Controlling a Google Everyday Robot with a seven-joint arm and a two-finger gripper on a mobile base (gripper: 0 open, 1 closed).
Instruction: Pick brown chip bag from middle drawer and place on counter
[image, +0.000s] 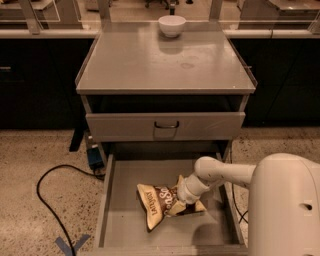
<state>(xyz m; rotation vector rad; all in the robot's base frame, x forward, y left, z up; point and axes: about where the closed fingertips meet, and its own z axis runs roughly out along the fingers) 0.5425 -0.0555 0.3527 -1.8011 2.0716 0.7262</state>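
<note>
Grey metal middle drawer seen open; crinkly brown chip bag laid left-right on floor, right end pinched by white gripper fingers.

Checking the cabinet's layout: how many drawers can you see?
2: a shut drawer under the counter, and the open middle drawer below it, where the gripper is at the chip bag. Others may be hidden.

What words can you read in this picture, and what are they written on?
"LATE JULY": on the tan end of the brown chip bag, which lies in the middle drawer.
White lettering on the bag's dark middle: too blurred to read, and the gripper sits over part of it.
Nothing else shows readable writing.
</note>
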